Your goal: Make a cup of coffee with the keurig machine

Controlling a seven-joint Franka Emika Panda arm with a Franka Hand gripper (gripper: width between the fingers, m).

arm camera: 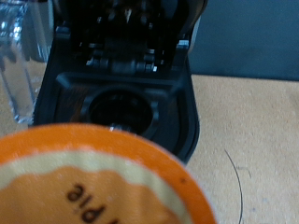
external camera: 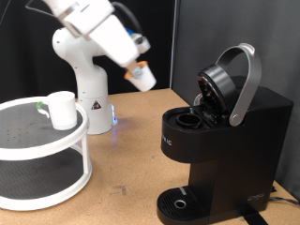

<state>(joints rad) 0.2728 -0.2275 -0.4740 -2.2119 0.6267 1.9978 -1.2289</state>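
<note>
black keurig machine (external camera: 223,141) has its lid up and the chamber looks empty. gripper (external camera: 141,71), clamped on a pod (external camera: 142,76), hangs in the air near it. cup (external camera: 63,109) sits on the white rack (external camera: 42,169), nothing brewed.

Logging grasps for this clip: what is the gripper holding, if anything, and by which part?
The gripper holds a small white pod with an orange top, apparently by its sides; the exact contact points are unclear.
</note>
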